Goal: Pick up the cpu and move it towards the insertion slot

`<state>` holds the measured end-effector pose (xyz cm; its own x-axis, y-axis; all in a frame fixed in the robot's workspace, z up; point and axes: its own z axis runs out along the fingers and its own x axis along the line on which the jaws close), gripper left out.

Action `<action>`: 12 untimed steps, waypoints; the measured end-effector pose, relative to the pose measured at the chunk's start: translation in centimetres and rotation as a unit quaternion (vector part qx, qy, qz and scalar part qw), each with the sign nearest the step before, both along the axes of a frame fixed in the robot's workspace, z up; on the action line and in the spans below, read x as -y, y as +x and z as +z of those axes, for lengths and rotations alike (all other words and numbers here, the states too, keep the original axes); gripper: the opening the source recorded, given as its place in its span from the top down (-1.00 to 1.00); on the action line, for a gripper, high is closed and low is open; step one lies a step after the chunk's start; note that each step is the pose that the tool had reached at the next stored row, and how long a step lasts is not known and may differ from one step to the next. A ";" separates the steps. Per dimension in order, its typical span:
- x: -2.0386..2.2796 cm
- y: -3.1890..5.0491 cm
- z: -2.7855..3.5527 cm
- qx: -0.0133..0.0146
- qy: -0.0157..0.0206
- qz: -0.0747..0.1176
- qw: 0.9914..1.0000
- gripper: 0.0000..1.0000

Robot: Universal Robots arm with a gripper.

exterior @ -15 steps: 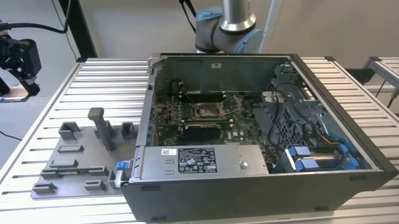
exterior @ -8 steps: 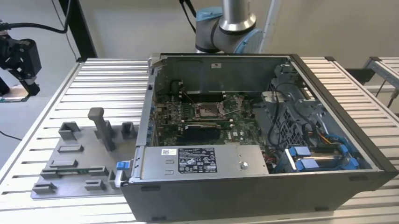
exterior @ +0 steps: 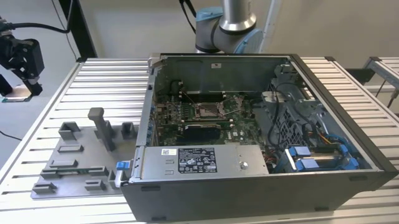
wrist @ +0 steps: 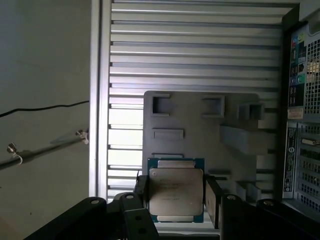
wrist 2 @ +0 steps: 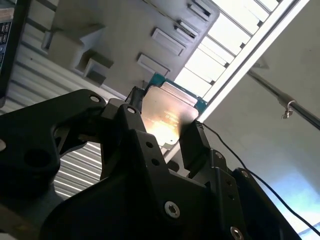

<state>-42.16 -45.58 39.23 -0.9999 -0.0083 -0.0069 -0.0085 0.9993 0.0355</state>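
Note:
The cpu [wrist: 176,192] is a thin square chip with a pale metallic face and a green edge. My gripper [wrist: 176,199] is shut on it, one black finger against each side. The second wrist view shows the cpu [wrist 2: 167,112] the same way between the fingers of the gripper [wrist 2: 160,129]. In the exterior view the gripper [exterior: 26,87] hangs high at the far left, beyond the table's edge, with the cpu [exterior: 15,96] under it. The insertion slot [exterior: 208,110] sits inside the open computer case [exterior: 249,191], well to the exterior view's right of the gripper.
A grey fixture plate [exterior: 78,161] with upright blocks lies on the slatted table [exterior: 106,79] between the gripper and the case. A silver power supply box [exterior: 199,161] fills the case's near side. Cables and blue drive clips [exterior: 311,156] crowd its right side. The arm's base [exterior: 224,28] stands behind the case.

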 end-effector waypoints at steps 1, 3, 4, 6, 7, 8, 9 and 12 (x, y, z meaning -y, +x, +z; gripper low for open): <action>0.00 0.16 0.00 0.000 0.000 0.000 1.000 1.00; 0.00 0.61 0.00 0.000 0.000 0.000 1.000 1.00; 0.00 0.85 0.00 0.000 0.000 0.000 1.000 1.00; 0.00 1.28 0.00 0.000 0.000 0.000 1.000 1.00; 0.00 1.47 0.00 0.000 0.000 0.000 1.000 1.00; 0.00 1.67 0.00 0.000 0.000 0.000 1.000 1.00; 0.00 1.88 0.00 0.000 0.000 0.000 1.000 1.00; 0.00 2.51 0.00 0.000 0.000 0.000 1.000 1.00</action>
